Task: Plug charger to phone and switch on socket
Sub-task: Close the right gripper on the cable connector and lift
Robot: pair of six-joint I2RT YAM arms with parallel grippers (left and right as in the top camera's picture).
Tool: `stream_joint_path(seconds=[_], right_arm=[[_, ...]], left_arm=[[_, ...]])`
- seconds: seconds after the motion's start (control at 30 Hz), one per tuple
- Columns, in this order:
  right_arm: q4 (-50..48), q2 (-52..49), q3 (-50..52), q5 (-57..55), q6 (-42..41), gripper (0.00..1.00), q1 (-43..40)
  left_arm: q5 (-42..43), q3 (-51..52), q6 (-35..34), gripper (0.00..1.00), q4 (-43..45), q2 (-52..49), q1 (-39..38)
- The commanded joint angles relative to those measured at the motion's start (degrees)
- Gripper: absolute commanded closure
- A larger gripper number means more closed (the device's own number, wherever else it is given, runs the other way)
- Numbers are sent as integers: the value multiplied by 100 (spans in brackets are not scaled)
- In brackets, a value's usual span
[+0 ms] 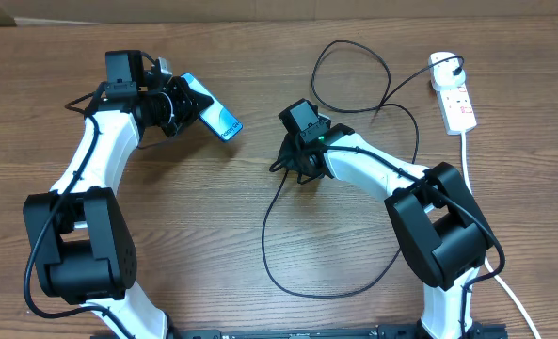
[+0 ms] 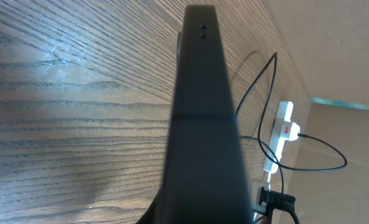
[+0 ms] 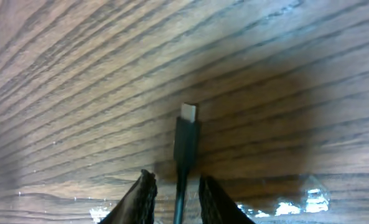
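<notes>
Overhead view first, for the charger [image 1: 265, 231]: long thin black cable, looped over the middle of the bench and running up to a white plug [image 1: 441, 68] near the far right corner. Small black tip [image 3: 186, 134] out front in the right wrist view, with the right gripper [image 3: 178, 180] fingers one on each side of the cable behind it. Pinching it or not? Not yet. Probably very light and floppy, so best grabbed close behind the hard tip, not far back where it would droop. Next, the phone [image 1: 215, 113], up toward the far left corner, squeezed around its middle by the left gripper [image 1: 186, 102]. Stiff, smooth, likely slippery, easy to break. Last, the socket [image 1: 459, 105] by the far right corner, red switch on top, well apart from both grippers.
</notes>
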State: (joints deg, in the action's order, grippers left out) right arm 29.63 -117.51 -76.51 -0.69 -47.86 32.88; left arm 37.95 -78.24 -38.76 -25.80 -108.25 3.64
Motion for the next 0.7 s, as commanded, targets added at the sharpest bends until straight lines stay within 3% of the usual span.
stream_joint_path(seconds=[0.0, 0.17, 0.53, 0.67], right_arm=[[2, -146, -63, -278, -35, 83, -55], [385, -146, -173, -457, -2, 96, -192], [1410, -144, -352, -306, 422, 95, -597], [1508, -144, -350, -378, 422, 85, -597]], left_arm=[[212, -68, 131, 96, 17, 142, -28], [216, -68, 129, 96, 11, 142, -28], [216, -68, 129, 96, 11, 142, -28], [219, -68, 129, 96, 11, 142, -28]])
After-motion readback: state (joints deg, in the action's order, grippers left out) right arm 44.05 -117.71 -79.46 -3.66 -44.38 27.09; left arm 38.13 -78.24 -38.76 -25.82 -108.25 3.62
